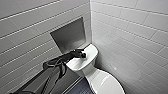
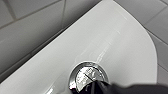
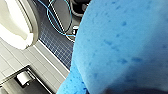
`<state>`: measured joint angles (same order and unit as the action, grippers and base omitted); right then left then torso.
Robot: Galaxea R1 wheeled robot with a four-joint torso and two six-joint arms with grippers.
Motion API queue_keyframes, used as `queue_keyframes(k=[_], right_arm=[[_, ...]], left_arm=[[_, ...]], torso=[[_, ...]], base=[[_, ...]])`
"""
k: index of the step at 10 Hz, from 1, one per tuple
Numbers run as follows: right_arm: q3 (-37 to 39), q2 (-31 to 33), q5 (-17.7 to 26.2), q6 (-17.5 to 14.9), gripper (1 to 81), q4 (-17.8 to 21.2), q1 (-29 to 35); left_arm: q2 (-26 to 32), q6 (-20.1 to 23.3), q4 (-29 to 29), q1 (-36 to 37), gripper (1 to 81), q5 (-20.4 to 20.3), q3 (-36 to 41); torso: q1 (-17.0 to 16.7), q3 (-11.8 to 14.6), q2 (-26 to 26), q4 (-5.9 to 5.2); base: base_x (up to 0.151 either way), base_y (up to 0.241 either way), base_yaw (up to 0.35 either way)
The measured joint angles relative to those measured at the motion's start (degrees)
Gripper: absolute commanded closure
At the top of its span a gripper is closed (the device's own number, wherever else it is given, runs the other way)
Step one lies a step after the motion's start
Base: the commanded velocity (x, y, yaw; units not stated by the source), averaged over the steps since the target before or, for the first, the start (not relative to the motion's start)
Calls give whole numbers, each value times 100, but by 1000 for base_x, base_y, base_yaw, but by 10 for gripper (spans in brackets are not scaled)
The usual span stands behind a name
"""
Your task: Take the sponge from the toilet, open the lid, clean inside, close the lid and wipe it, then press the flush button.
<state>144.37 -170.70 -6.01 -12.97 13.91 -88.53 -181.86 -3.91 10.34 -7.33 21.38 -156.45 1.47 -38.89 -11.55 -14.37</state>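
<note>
**Head view.** Reaching in from the left, the left arm [image 1: 53, 68] is shown with the left gripper [image 1: 80, 53] set over the flat tank top [image 1: 91, 53] of the toilet [image 1: 87, 70]. The lid [image 1: 106, 83] is seen below the tank, glossy and apparently closed. A metal wall niche [image 1: 70, 35] is recessed in the tiles just behind the arm. Whether the left gripper is released or clenched cannot be told here.

**Left wrist view.** The chrome flush button [image 2: 86, 75] is seen set into the white tank top, with its round rim nearer the camera than the tank's far curved edge. A dark tip of the gripper [image 2: 100, 87] is laid across the near part of the button, touching it or just above it; which of the two cannot be told. The button is thus placed only partly beneath the tip, so the press is judged to call for a small shift forward onto the button, then a downward push.

**Right wrist view.** The sponge [image 3: 120, 45] is shown close to the camera, bright blue and pitted, and raised well clear of the dark mosaic floor [image 3: 53, 46]. It is therefore judged to be grasped in the right gripper's fingers. The bowl's white edge [image 3: 15, 27] and a paper holder [image 3: 23, 78] are seen beyond it. The left arm is by far the nearer to the button.
</note>
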Motion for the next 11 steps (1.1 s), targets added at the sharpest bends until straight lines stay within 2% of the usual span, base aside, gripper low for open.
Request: queue_keyframes(k=[4,7,11], right_arm=[[0,0,0,0,811,0,13],[0,-2,0,0,811,0,16],[2,-5,6,0,811,0,30]], left_arm=[[547,1,236,72,811,151,2029],[1681,0,327,218,811,171,3366],[3018,0,488,206,811,177,5786]], torso=[[0,-2,0,0],[0,-2,0,0],[0,-2,0,0]], base=[[0,0,0],[0,0,0],[0,0,0]])
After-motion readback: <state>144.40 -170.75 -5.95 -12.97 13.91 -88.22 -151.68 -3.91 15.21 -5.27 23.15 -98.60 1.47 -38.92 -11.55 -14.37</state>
